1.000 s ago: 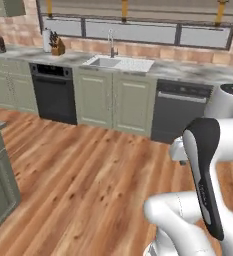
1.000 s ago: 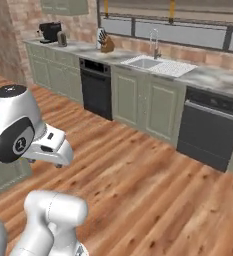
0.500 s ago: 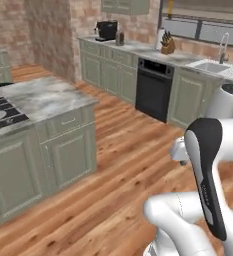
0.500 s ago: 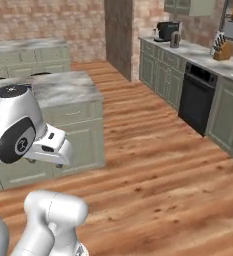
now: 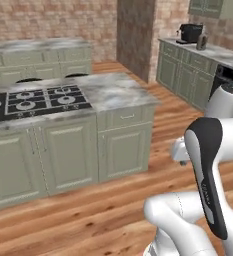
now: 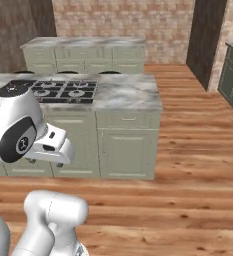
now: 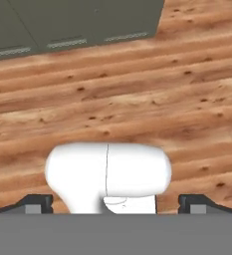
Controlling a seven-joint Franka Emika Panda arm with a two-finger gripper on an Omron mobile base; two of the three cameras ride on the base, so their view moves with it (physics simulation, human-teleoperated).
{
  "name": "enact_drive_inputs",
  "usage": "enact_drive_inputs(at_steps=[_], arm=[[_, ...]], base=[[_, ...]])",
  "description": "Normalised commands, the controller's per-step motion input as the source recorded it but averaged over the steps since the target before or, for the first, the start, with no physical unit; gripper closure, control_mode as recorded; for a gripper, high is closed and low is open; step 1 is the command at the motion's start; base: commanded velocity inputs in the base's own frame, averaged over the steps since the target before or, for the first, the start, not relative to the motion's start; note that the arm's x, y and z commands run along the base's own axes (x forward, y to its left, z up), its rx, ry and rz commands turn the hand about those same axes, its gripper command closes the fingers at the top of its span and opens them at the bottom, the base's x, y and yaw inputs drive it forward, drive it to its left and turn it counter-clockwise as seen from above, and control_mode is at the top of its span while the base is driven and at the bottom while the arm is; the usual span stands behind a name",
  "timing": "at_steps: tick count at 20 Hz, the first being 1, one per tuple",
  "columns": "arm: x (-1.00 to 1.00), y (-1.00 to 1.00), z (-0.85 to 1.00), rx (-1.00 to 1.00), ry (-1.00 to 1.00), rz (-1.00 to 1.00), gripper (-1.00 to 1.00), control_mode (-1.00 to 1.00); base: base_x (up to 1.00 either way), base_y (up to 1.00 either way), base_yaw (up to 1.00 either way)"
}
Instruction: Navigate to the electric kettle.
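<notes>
We face a kitchen island (image 5: 113,95) with a grey marbled surface and pale green cabinet fronts. Set into its top is a black cooktop (image 5: 38,100) with several round burners, seen again from the other side in the right base view (image 6: 63,90). The island stands on a wood plank floor (image 5: 88,220) that runs across the room.

Behind the island, along a brick wall, runs a second row of green cabinets (image 6: 83,52) under the same marbled top. A dark, tall column (image 5: 135,37) rises beside the brick wall (image 5: 53,20), and in the right base view it shows at the upper right (image 6: 205,37).

In the left base view, far off at the upper right, another surface (image 5: 208,50) runs along the wall. On it stands a black boxy coffee machine (image 5: 190,32), and just beside that, on its right, a small grey upright thing that we take to be the electric kettle (image 5: 202,41), though it is too small there to make out lid or handle. It is well apart from us, across open floor.

The white arm (image 5: 208,165) is folded up close to the base. In the hand view, the hand (image 7: 115,204) points down at the floor planks, with the foot of a green cabinet (image 7: 72,25) along the top edge. Its two dark fingertips (image 7: 35,203) stand far apart at the bottom corners, so the hand is released and grasps nothing.
</notes>
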Motion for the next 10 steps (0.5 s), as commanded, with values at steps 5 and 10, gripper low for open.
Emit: enact_drive_inputs(at_steps=[5, 10], arm=[[0.00, 0.00, 0.00, 0.00, 0.00, 0.00, -1.00, 1.00], [0.00, 0.00, 0.00, 0.00, 0.00, 0.00, -1.00, 1.00]], base=[[0.30, -0.38, 0.37], [0.12, -0.52, 0.07]])
